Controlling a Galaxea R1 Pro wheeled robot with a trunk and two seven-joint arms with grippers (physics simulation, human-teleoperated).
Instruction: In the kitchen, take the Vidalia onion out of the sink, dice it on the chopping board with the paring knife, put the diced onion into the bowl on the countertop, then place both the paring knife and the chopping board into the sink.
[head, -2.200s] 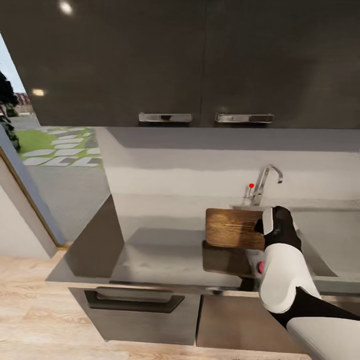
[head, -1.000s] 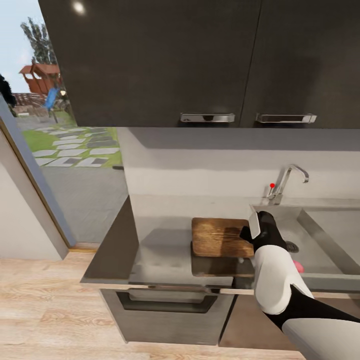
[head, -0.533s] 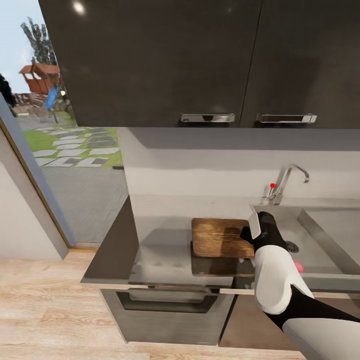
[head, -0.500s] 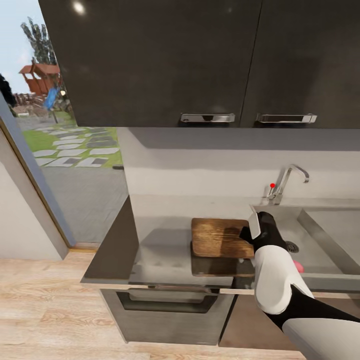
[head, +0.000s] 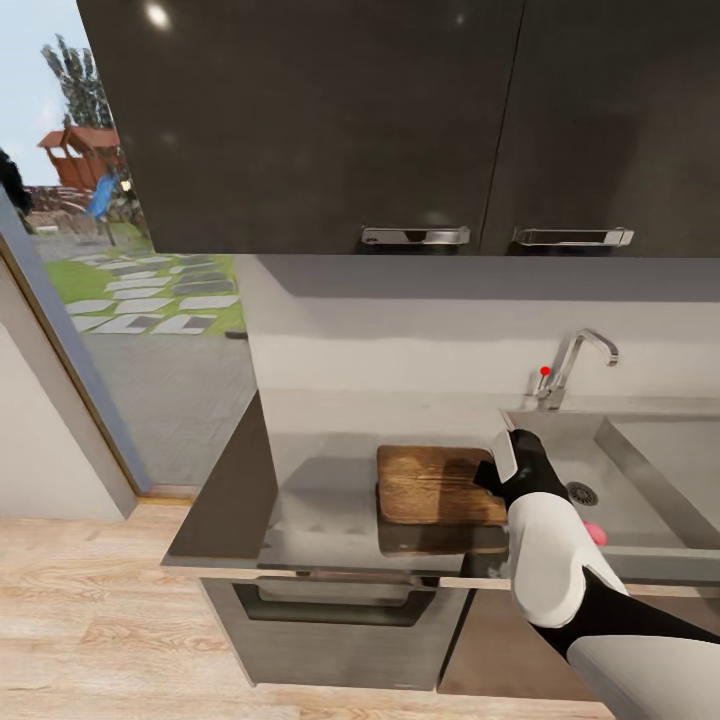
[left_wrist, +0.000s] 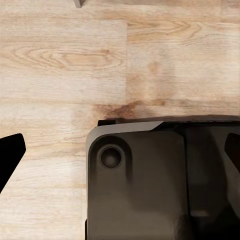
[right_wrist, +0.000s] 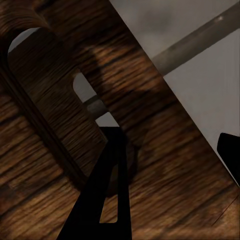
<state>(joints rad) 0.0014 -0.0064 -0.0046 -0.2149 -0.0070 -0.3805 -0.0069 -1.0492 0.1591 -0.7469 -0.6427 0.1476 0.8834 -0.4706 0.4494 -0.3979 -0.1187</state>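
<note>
Outside, a garden path (head: 150, 300) shows through the glass at far left; dark cabinets (head: 400, 120) hang above the countertop (head: 320, 490). The chopping board (head: 435, 485) hovers level over it, long axis running toward the sink (head: 640, 470). The right gripper (head: 497, 472) clamps its sink-side end; the wrist view reveals a finger (right_wrist: 102, 195) through the slot. Left gripper's fingers (left_wrist: 10, 155) spread wide over plank floor (left_wrist: 60, 60).

You see the chopping board (head: 435, 484) held just above the worktop (head: 320, 490), left of the sink (head: 640, 470); tap (head: 575, 365) behind.
</note>
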